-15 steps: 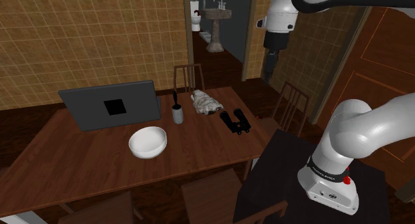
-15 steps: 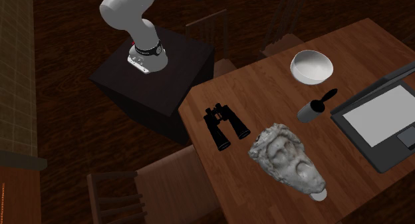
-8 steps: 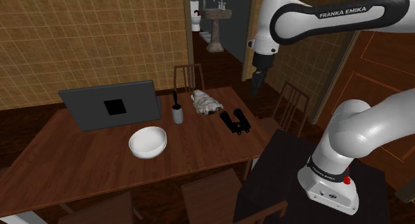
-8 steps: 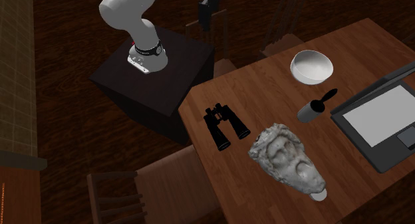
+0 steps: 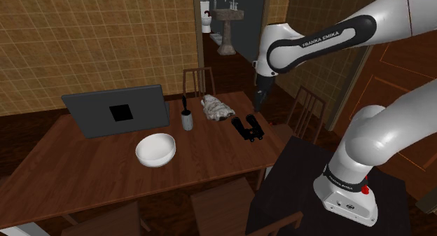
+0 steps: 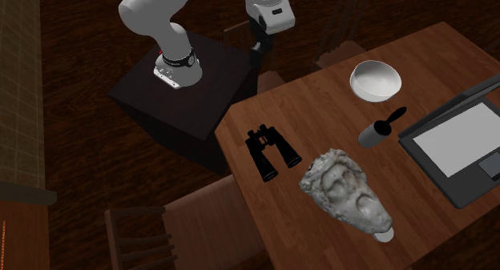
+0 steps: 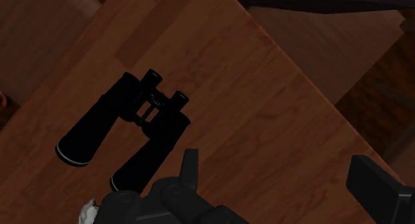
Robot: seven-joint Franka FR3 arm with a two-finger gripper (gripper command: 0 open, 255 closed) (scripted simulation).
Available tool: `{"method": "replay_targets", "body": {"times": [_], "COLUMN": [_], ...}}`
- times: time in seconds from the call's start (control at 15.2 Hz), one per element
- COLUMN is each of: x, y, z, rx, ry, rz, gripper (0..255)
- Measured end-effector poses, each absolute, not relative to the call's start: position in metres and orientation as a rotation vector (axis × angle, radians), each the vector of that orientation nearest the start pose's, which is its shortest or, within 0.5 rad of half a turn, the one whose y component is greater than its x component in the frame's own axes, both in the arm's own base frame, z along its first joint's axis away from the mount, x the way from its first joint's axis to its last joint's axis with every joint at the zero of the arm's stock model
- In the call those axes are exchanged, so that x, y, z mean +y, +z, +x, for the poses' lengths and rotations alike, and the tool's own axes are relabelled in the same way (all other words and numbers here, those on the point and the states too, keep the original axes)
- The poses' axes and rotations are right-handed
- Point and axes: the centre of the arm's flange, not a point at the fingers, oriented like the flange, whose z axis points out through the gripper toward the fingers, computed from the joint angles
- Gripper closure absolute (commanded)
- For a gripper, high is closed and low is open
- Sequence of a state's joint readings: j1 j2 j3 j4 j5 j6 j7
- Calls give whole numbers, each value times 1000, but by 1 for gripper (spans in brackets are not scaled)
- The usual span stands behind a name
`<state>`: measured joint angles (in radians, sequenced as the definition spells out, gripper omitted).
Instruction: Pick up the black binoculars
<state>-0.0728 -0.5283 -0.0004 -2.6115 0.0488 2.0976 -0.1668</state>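
1. black binoculars (image 6: 272, 153): flat on the wooden table (image 6: 320, 96), near the edge by the stand (image 6: 212, 80); eyepieces toward the stand, big lenses toward the bust (image 6: 346, 188).
2. gripper (image 5: 257, 107): fingers spread, empty, above the binoculars, not touching them.

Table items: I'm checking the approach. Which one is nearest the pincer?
The binoculars, the black pair: they lie right ahead of the pincer, while the bust, cup, bowl and laptop sit farther along the table.

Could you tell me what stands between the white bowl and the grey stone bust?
A small grey cup holding a black-handled tool stands between the white bowl and the stone bust, in the second exterior view.
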Motion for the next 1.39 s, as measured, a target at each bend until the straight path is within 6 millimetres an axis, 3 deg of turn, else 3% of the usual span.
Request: {"method": "replay_targets", "body": {"times": [0.59,1.06,1.39], "x": [-54,-87,-108], "y": [325,247,202], "z": [428,463,488], "rx": [10,104,165], "ry": [-61,-86,-102], "rz": [-3126,-3143,-3153], "gripper": [0,0,0]}}
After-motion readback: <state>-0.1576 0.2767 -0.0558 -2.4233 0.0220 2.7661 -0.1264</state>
